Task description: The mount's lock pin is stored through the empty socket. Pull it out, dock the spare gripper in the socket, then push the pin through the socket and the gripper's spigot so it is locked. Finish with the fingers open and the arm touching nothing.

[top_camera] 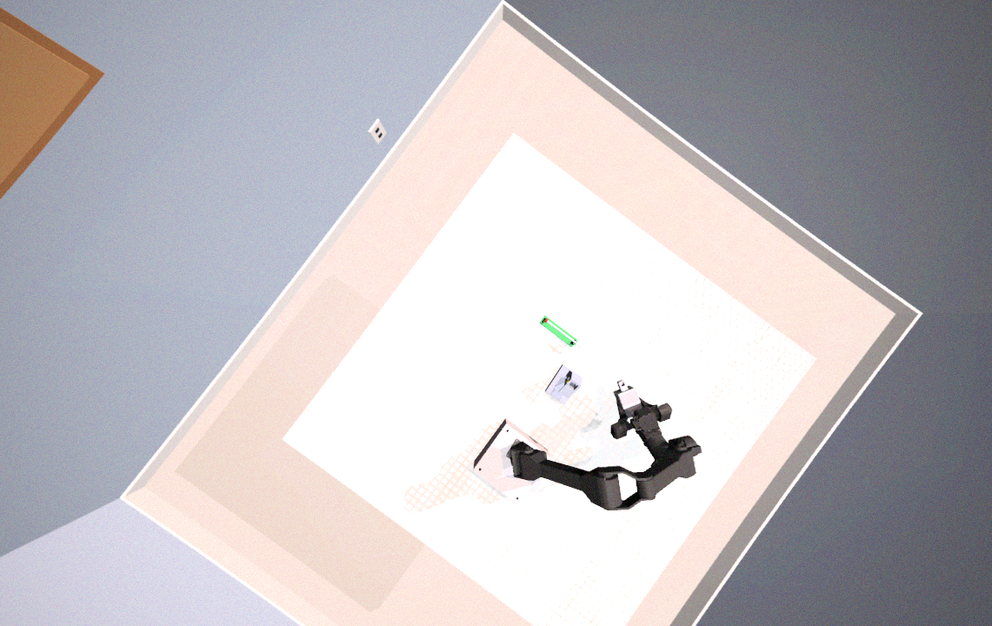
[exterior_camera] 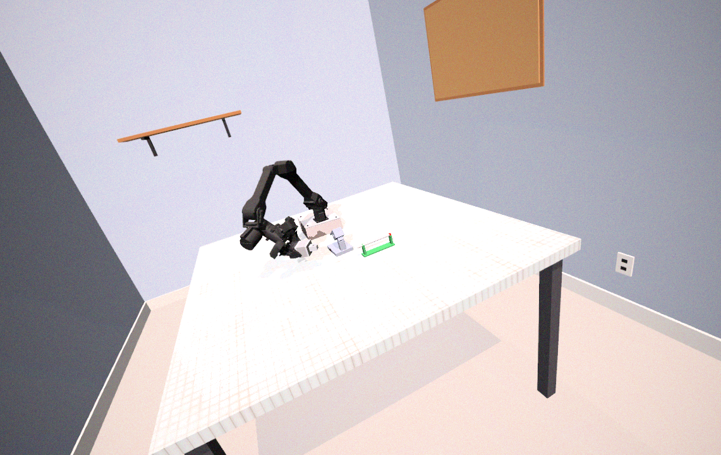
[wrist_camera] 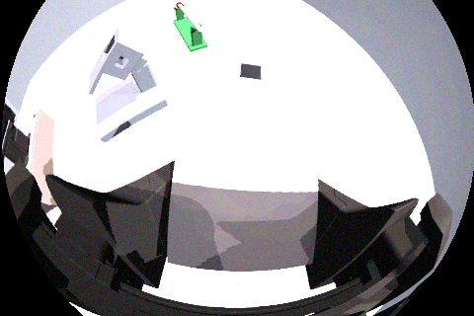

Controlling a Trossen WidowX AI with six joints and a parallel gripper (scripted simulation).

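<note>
My gripper (top_camera: 630, 402) (exterior_camera: 297, 245) (wrist_camera: 243, 227) is shut on the spare gripper, a pale block (top_camera: 629, 398) (exterior_camera: 304, 248) with a dark rear face (wrist_camera: 267, 207) between my fingers. Its pale spigot (top_camera: 622, 385) (exterior_camera: 313, 248) points away from my wrist, with a dark square opening (wrist_camera: 251, 71). The grey-blue mount (top_camera: 559, 389) (exterior_camera: 341, 249) (wrist_camera: 116, 104) stands beside it; its raised socket (exterior_camera: 337, 232) (wrist_camera: 130, 54) shows a small square hole and no pin. The thin, red-ended pin (top_camera: 560, 331) (exterior_camera: 376, 239) (wrist_camera: 190, 18) lies across the posts of the green rack (exterior_camera: 378, 249) (wrist_camera: 184, 35). Contact under the spare gripper is unclear.
The arm's pale base box (top_camera: 493, 461) (exterior_camera: 323, 227) (wrist_camera: 43, 143) stands behind the mount. The green rack is beyond the mount, on the side away from the base. The white table's edge (exterior_camera: 374, 354) runs well away from these objects.
</note>
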